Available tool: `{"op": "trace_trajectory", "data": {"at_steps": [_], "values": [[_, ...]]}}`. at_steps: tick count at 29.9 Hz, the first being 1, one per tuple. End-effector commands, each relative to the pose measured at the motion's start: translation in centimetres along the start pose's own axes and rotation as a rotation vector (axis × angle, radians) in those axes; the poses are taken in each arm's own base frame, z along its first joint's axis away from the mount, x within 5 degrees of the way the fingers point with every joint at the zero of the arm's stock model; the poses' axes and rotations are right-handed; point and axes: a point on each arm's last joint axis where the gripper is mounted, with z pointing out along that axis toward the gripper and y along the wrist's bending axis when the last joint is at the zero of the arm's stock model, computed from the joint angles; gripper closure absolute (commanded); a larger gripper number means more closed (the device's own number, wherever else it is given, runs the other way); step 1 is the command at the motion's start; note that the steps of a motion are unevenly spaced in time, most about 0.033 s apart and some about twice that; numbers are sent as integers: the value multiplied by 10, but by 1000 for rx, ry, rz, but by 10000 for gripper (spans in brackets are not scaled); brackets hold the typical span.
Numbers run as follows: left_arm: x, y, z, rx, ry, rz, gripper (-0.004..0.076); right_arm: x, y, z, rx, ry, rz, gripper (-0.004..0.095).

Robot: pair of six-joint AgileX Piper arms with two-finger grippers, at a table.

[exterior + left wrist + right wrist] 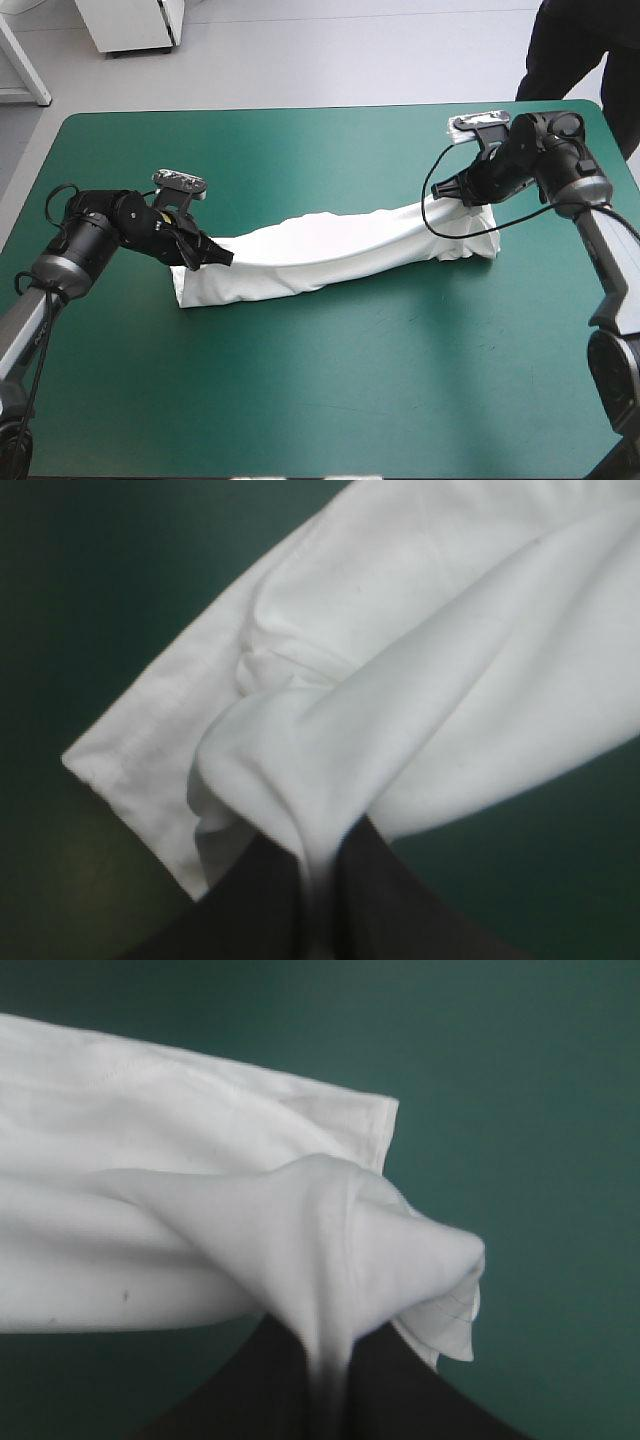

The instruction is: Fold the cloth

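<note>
The white T-shirt (pixel 330 250) lies stretched in a long folded band across the middle of the teal-green table. My left gripper (pixel 212 254) is shut on the T-shirt at its left end, raised over the table. In the left wrist view the T-shirt (pixel 400 680) is pinched between the black fingers (pixel 260 900), a hemmed edge lying flat beside it. My right gripper (pixel 462 192) is shut on the T-shirt at its right end, slightly raised. The right wrist view shows the T-shirt (pixel 200 1200) gathered into a peak between the fingers (pixel 400 1390).
The teal-green table (pixel 330 400) is bare in front of the T-shirt and behind it. A person's dark legs stand beyond the far right corner, off the tabletop.
</note>
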Motion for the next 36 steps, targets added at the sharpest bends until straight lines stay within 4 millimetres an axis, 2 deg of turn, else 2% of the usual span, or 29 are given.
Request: {"op": "trace_trajectory", "data": {"at_steps": [1, 9, 14, 17, 20, 23, 25, 26, 30, 32, 36], "values": [[-16, 1, -8, -40, -126, 22, 696, -21, -2, -15, 13, -108, -5, 925], [-37, 13, 25, -75, -70, 40, 696, -25, -5, 30, 0, -11, 4, 925], [-43, 14, 33, -62, -43, 31, 695, -24, -6, 45, -5, 27, -14, 919], [-44, 14, 31, -65, -46, 34, 687, -23, -6, 48, -44, 34, -18, 829], [-44, 14, 31, -62, -39, 37, 637, -23, -10, 48, -76, 34, -1, 617], [-41, 13, 31, -59, -9, 41, 557, -21, -20, 45, -73, 58, 23, 338], [-38, 14, 31, -61, 28, 49, 505, -18, -27, 40, -68, 73, 58, 243], [-36, 14, 31, -66, 54, 54, 477, -17, -30, 37, -65, 75, 66, 224], [-32, 17, 17, -107, 149, 56, 414, -13, -47, 9, -36, 28, 104, 249], [-33, 16, 3, -116, 130, 60, 408, -11, -51, -10, -25, -7, 113, 256], [-37, 5, -41, -79, -6, 42, 408, -5, -48, -48, -11, -70, 108, 258]]}}
